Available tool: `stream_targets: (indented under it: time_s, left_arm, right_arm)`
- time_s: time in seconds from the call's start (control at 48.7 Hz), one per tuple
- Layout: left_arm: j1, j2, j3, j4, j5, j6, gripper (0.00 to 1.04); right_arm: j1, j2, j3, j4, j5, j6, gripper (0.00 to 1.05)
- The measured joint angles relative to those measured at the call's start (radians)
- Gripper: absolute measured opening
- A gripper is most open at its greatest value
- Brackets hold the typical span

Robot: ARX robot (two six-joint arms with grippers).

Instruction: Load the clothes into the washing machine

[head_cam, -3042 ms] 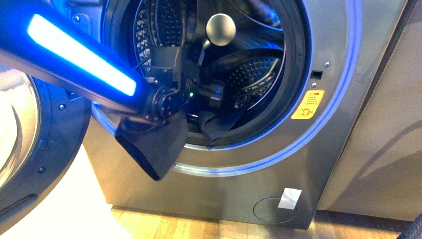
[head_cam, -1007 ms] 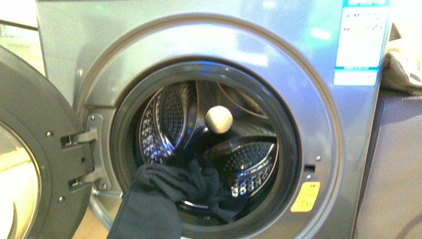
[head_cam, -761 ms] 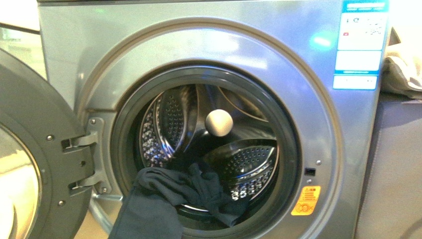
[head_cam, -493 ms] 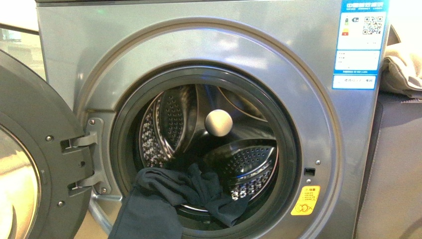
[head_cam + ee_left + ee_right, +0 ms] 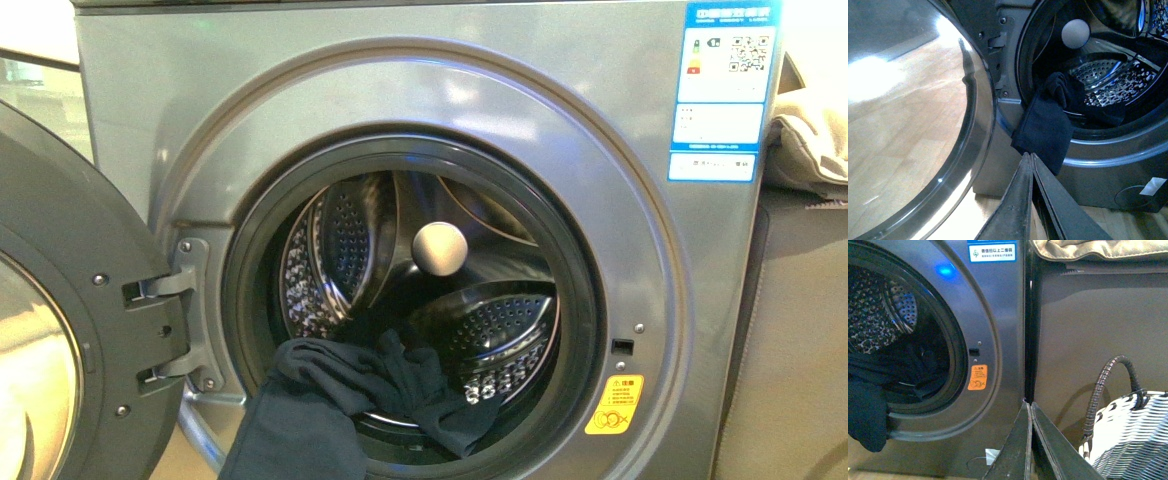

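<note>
The silver-grey washing machine [image 5: 650,300] stands with its door [image 5: 70,330] swung open to the left. The dark navy clothes [image 5: 340,390] lie partly in the drum and hang out over the porthole's lower left rim. They also show in the left wrist view [image 5: 1048,130] and the right wrist view [image 5: 868,410]. Neither arm shows in the front view. My left gripper [image 5: 1029,156] is shut and empty, held back in front of the hanging cloth. My right gripper [image 5: 1028,404] is shut and empty, in front of the washer's right edge.
A beige cloth [image 5: 810,140] lies on a dark cabinet [image 5: 790,340] right of the washer. A white woven basket [image 5: 1133,440] with a dark handle stands on the floor at the right. The open door's glass [image 5: 913,125] is close to the left gripper.
Three seconds ago my left arm was inside the porthole with the clothes. It has left the front view, and the view has risen. The clothes stay draped over the rim.
</note>
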Motion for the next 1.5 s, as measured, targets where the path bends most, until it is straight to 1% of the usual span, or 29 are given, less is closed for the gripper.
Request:
stream_targets:
  time_s: [0.082,0.164,0.206,0.267,0.699,0.761,0.802,0.863,1.192,1.213,1.233,1.336,1.5]
  left_arm:
    - [0.0,-0.001,0.0,0.0,0.0,0.0,0.04]
    - [0.0,-0.001,0.0,0.0,0.0,0.0,0.04]
    - [0.0,-0.001,0.0,0.0,0.0,0.0,0.04]
    - [0.0,-0.001,0.0,0.0,-0.001,0.0,0.04]
    - [0.0,-0.001,0.0,0.0,0.0,0.0,0.04]
    - [0.0,-0.001,0.0,0.0,0.0,0.0,0.04]
    - [0.0,-0.001,0.0,0.0,-0.001,0.0,0.04]
    - [0.0,-0.001,0.0,0.0,0.0,0.0,0.04]
    - [0.0,-0.001,0.0,0.0,0.0,0.0,0.04]
    - [0.0,-0.001,0.0,0.0,0.0,0.0,0.04]
    - [0.0,-0.001,0.0,0.0,0.0,-0.001,0.05]
    - [0.0,-0.001,0.0,0.0,0.0,0.0,0.31]
    - [0.0,-0.001,0.0,0.0,0.0,0.0,0.59]
  right_arm:
    - [-0.028,-0.035,-0.035,0.0,-0.029,0.0,0.02]
    - [-0.105,-0.064,-0.058,-0.002,-0.131,0.0,0.02]
    - [-0.131,-0.077,-0.069,-0.003,-0.141,0.0,0.02]
    - [-0.147,-0.095,-0.082,-0.005,-0.139,0.0,0.02]
    - [-0.151,-0.208,-0.149,-0.052,-0.146,0.0,0.02]
    - [-0.151,-0.296,-0.153,-0.164,-0.146,0.0,0.02]
    - [-0.151,-0.327,-0.161,-0.187,-0.146,0.0,0.02]
    - [-0.151,-0.387,-0.183,-0.191,-0.146,0.0,0.02]
    - [-0.151,-0.393,-0.191,-0.194,-0.146,-0.001,0.02]
    - [-0.151,-0.393,-0.191,-0.194,-0.146,-0.002,0.05]
    - [-0.151,-0.393,-0.191,-0.194,-0.146,-0.002,0.09]
    - [-0.151,-0.393,-0.191,-0.194,-0.146,-0.002,0.36]
    - [-0.151,-0.393,-0.191,-0.194,-0.146,-0.002,0.64]
